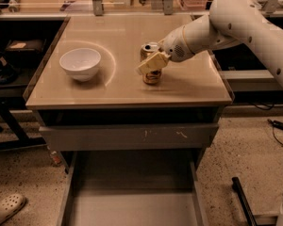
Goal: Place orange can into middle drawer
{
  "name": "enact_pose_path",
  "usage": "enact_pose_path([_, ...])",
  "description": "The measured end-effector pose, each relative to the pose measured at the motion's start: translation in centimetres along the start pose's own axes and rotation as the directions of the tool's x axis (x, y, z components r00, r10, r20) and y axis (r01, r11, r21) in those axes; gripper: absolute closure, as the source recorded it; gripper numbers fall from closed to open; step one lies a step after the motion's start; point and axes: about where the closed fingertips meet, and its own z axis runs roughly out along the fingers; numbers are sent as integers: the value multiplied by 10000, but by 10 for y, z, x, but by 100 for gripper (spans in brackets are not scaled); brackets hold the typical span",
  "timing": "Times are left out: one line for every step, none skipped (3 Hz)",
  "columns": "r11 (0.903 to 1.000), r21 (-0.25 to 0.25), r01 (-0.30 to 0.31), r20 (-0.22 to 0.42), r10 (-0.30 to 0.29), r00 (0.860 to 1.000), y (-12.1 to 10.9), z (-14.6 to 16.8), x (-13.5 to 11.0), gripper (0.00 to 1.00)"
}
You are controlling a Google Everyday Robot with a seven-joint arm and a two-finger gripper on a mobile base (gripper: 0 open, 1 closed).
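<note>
The orange can [152, 76] stands upright on the tan tabletop [118, 86], right of centre, its silver top showing. My gripper [150, 64] reaches in from the right on the white arm [236, 22] and is right at the can, covering the front of its upper half. The middle drawer [132, 204] is pulled open below the table's front, with a plain grey floor and nothing in it.
A white bowl [80, 63] sits on the left of the tabletop. A closed grey drawer front with white scratches [132, 136] lies under the table edge. Dark shelving stands to the left, and a sandal [7, 207] and cables lie on the floor.
</note>
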Motion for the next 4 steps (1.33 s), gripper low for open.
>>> enact_pose_path([10000,0,0,0,0,10000,0,0,0,65])
enact_pose_path([9991,202,363,-249,-358,9991,4,-11,-7,88])
enact_pose_path([9953,926,287,-265,-264,9993,25,-42,-14,100])
enact_pose_path([9875,1554,-250,-301,300,9991,60,-60,7,100])
